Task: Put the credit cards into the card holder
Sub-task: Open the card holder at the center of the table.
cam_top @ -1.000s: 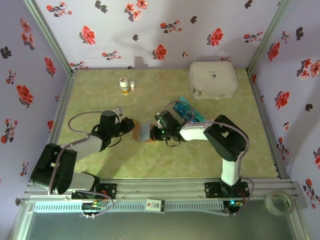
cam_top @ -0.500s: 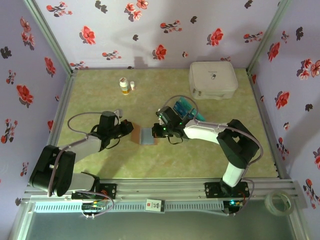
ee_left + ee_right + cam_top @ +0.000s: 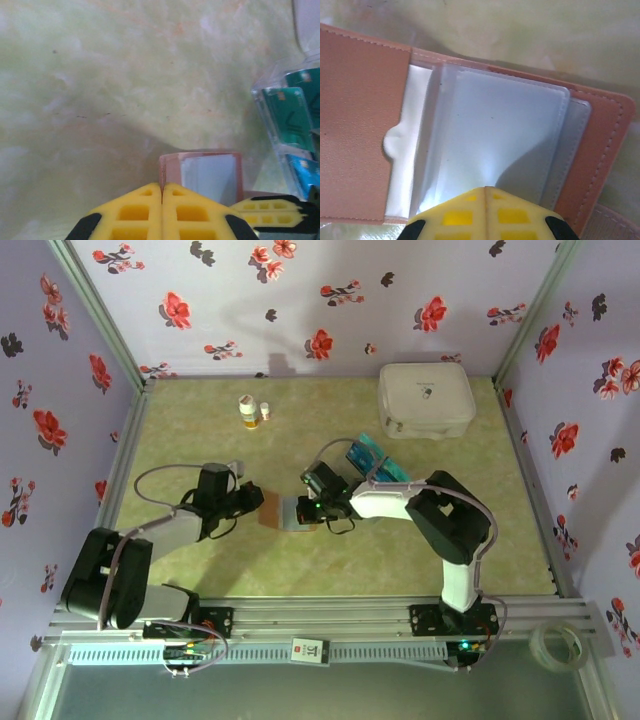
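- Card holder (image 3: 290,512) lies open near the middle of the bench (image 3: 200,440). Clear sleeves face up, with pinkish-brown cover on either side in the right wrist view.
- Left end effector (image 3: 256,502) sits at the holder's left edge, fingers closed. In the left wrist view the brown cover edge runs up out of the seam between the yellow fingers, so the cover looks pinched.
- Right end effector (image 3: 312,508) is over the holder's right part, fingers closed together above a clear sleeve. Cannot tell whether they pinch the sleeve or only press on it.
- Open room: bare bench to the left of the holder and on its near side, up to the frame rail (image 3: 330,612).
- Tight side: the clear tray (image 3: 395,472) stands near the holder's far-right corner. The teal credit cards (image 3: 372,460) lie flat inside it.
- White case (image 3: 425,400) is farther off in the same direction, well apart from the holder. Two small bottles (image 3: 250,412) are far-left of the holder, also well apart.
- Against half a second ago, the right end effector has slid a little left across the holder and the right arm's elbow has drawn in. The left arm and the holder have hardly shifted.
- Surface is pale green-yellow and marbled, matte. Walls (image 3: 300,300) are lilac with red and dark flowers, set in aluminium frame posts.
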